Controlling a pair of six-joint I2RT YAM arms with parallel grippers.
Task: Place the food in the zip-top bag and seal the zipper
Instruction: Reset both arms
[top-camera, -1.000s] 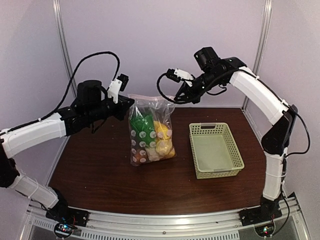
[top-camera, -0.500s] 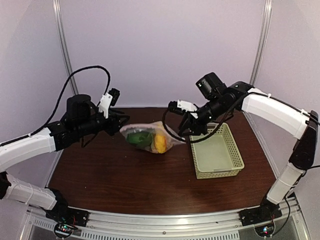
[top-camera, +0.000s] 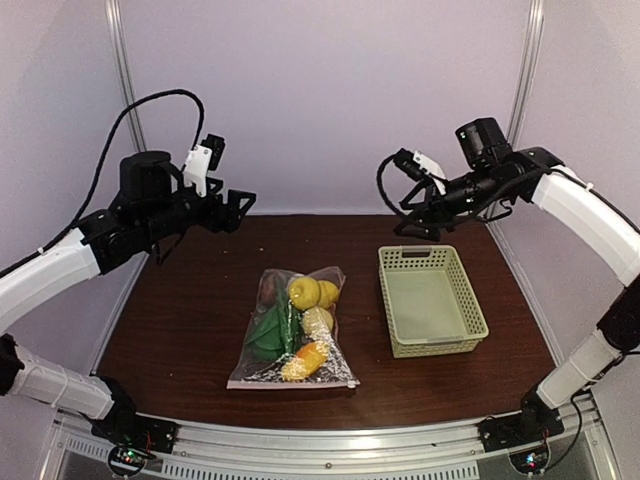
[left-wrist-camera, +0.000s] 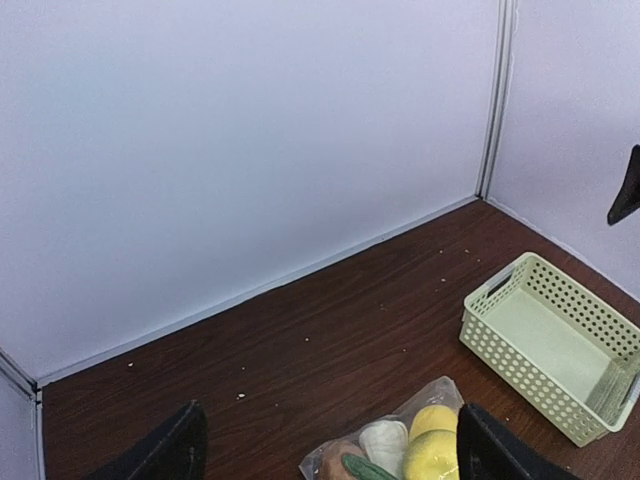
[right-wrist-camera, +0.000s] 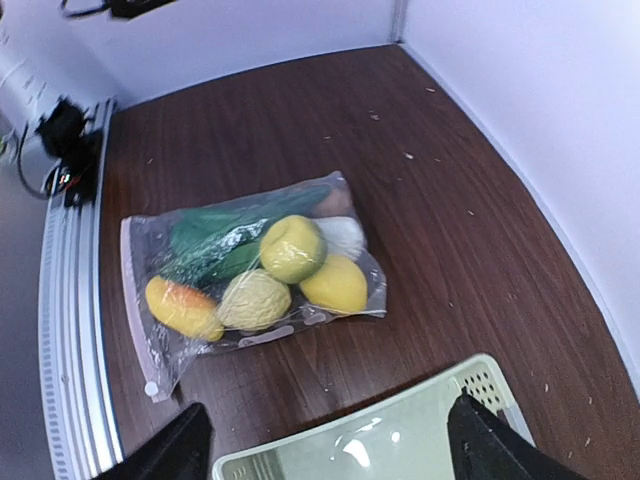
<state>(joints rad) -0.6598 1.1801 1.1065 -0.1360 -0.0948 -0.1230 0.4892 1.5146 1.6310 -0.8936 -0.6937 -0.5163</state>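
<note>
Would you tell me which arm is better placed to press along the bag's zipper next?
Probably the left: the bag lies left of the table's middle, nearer the left gripper. The right gripper hangs by the basket's far rim, farther off. Both are open and empty.

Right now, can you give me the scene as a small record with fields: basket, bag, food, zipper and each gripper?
basket: pale green, on the table, nothing in it
zip-top bag: lies flat on the table, apart from the basket
food: toy fruits and vegetables, all inside the bag
zipper: strip along the bag's near edge; sealed or not, cannot tell
left gripper: open, raised, holds nothing
right gripper: open, raised near the basket, holds nothing
</note>
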